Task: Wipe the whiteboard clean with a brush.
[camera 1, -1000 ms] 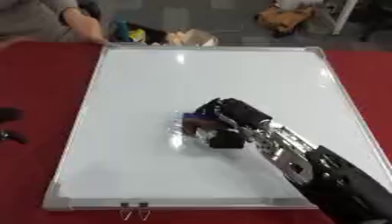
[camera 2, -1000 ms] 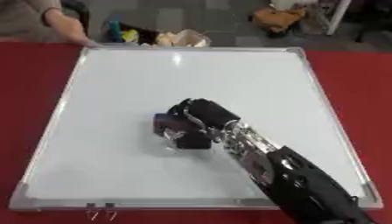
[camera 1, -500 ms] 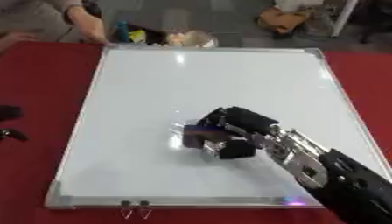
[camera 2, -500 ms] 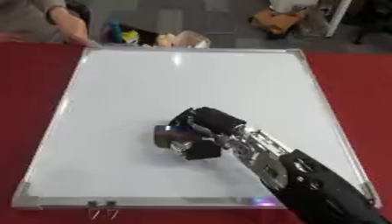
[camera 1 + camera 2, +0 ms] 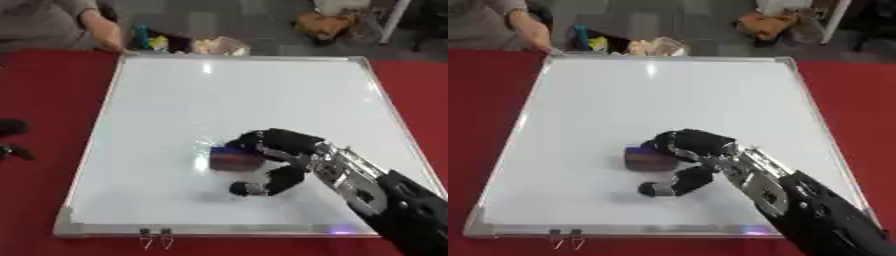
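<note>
The brush (image 5: 234, 159) — a small dark block with a blue-purple top — lies flat on the whiteboard (image 5: 262, 95), in its lower middle part. The right hand (image 5: 278, 157) covers it from the right: the fingers (image 5: 255, 141) are curled over the top of the brush and the thumb (image 5: 262, 186) bends round below it, its tip on the board just beside the block, so the hand is open, not gripping the brush. Compared with a second ago, hand and brush sit lower on the board, nearer its bottom edge, and the thumb now juts out further beneath the block. The board's surface looks white and clean, with a light glare near its top. It rests on a red desk (image 5: 44, 115), two small clips (image 5: 154, 237) at its lower edge. The left hand (image 5: 12, 137) shows only as dark shapes at the left edge — its fingers are apart. Beyond the desk, a person's hand (image 5: 109, 42) rests by the board's top left corner, with bags and clutter (image 5: 188, 44) on the grey floor behind.
</note>
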Motion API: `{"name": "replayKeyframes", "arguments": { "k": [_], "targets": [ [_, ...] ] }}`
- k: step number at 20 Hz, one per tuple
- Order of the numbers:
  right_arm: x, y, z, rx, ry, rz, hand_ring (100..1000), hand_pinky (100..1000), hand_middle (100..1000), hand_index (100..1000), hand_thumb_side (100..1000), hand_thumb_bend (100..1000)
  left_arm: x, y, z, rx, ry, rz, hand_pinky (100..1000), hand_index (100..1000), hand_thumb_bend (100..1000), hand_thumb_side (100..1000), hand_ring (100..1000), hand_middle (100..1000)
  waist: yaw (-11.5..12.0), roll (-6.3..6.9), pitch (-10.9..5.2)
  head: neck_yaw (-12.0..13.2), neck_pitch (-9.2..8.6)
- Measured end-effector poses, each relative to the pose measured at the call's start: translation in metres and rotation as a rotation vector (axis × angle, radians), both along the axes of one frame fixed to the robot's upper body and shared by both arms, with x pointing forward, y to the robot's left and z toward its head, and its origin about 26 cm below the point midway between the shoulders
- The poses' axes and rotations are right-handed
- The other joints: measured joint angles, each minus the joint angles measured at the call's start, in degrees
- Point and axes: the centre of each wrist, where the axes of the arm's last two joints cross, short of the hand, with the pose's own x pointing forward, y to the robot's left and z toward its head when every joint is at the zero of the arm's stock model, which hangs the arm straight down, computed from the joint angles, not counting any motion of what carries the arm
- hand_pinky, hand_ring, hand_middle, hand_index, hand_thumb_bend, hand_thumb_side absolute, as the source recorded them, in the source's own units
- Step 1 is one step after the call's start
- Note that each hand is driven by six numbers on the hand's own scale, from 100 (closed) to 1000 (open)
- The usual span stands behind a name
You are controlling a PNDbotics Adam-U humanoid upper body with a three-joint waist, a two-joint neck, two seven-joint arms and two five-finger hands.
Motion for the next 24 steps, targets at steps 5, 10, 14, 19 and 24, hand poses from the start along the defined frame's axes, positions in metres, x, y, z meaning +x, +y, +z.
{"name": "replayKeyframes", "arguments": {
  "k": [5, 10, 14, 19, 24],
  "targets": [
    [-0.004, -0.001, 0.004, -0.014, -0.029, -0.016, 876, 832, 852, 986, 849, 627, 0.000, 0.000, 0.000, 0.000, 0.000, 0.000, 427, 608, 252, 947, 699, 531, 0.0, 0.16, 0.22, 0.2, 0.02],
    [-0.006, -0.003, 0.023, 0.018, -0.118, -0.056, 867, 825, 827, 979, 847, 605, 0.000, 0.000, 0.000, 0.000, 0.000, 0.000, 427, 608, 252, 946, 698, 531, 0.0, 0.28, 0.24, 0.3, 0.05],
    [-0.011, -0.007, 0.044, 0.060, -0.203, -0.086, 863, 822, 815, 973, 836, 591, 0.000, 0.000, 0.000, 0.000, 0.001, 0.000, 427, 608, 251, 947, 698, 530, -0.1, 0.34, 0.24, 0.5, 0.44],
    [-0.024, -0.013, 0.072, 0.124, -0.318, -0.116, 850, 811, 792, 963, 800, 595, -0.001, 0.000, -0.001, 0.000, 0.003, 0.002, 427, 608, 250, 947, 698, 529, -0.3, 0.39, 0.24, 0.8, 0.48],
    [-0.036, -0.015, 0.097, 0.177, -0.413, -0.127, 847, 810, 784, 958, 782, 595, -0.001, 0.001, -0.001, 0.000, 0.003, 0.003, 427, 609, 251, 947, 698, 529, -0.5, 0.47, 0.24, 1.0, 0.49]
  ]
}}
